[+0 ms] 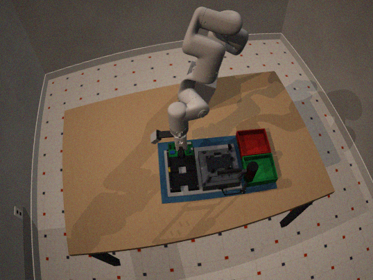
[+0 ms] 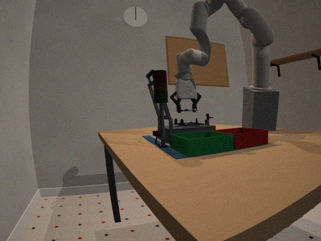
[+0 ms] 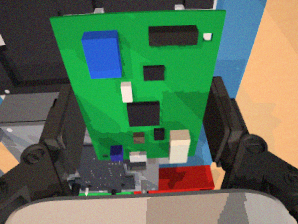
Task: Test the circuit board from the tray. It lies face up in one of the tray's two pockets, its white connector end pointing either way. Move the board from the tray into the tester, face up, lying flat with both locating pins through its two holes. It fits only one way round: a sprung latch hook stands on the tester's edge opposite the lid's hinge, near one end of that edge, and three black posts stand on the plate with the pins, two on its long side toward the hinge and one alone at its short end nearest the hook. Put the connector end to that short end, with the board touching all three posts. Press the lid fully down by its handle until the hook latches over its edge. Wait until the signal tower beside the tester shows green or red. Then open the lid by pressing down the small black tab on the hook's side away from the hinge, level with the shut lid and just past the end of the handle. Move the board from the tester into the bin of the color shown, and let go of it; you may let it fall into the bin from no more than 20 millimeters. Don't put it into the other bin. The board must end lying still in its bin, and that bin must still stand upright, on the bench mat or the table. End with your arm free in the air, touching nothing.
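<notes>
The green circuit board sits face up between my gripper's two fingers, which press on its long edges. Its white connector is at the end nearest my wrist. In the exterior view my gripper holds the board level in the air, well above the bench. In the top view the gripper hovers over the far end of the black tray. The grey tester stands right of the tray with its lid open and its plate bare. The signal tower looks dark.
A red bin and a green bin stand right of the tester on the blue mat. The raised lid frame and the tower stand at the tester's near end. The arm's base is at the table's far side.
</notes>
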Controlling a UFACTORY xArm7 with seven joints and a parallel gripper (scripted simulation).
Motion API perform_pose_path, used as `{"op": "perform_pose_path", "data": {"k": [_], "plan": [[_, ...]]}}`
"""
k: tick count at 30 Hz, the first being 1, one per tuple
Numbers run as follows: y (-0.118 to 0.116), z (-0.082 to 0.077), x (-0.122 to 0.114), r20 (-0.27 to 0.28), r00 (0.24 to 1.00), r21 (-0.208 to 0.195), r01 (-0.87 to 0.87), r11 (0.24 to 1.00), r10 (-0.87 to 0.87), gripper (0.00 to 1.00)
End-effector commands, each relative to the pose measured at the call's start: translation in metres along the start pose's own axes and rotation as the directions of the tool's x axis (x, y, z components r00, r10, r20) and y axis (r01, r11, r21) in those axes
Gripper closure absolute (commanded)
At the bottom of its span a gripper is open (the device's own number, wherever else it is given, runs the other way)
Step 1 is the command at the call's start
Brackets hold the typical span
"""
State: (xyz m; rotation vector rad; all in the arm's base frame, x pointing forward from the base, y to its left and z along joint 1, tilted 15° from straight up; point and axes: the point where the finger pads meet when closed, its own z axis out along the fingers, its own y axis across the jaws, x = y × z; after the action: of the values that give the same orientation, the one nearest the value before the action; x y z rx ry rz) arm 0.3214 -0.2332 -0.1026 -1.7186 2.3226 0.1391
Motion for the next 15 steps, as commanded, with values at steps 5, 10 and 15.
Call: {"op": "perform_pose_path", "data": {"k": [5, 10, 15], "plan": [[-0.0013, -0.0012, 0.001, -0.002, 1.0, 0.003, 0.0, 1.0, 0.0, 0.21], [-0.0016, -0.0012, 0.0002, -0.002, 1.0, 0.003, 0.0, 1.0, 0.0, 0.21], [-0.0021, -0.0013, -0.0014, -0.002, 1.0, 0.003, 0.0, 1.0, 0.0, 0.21]]}}
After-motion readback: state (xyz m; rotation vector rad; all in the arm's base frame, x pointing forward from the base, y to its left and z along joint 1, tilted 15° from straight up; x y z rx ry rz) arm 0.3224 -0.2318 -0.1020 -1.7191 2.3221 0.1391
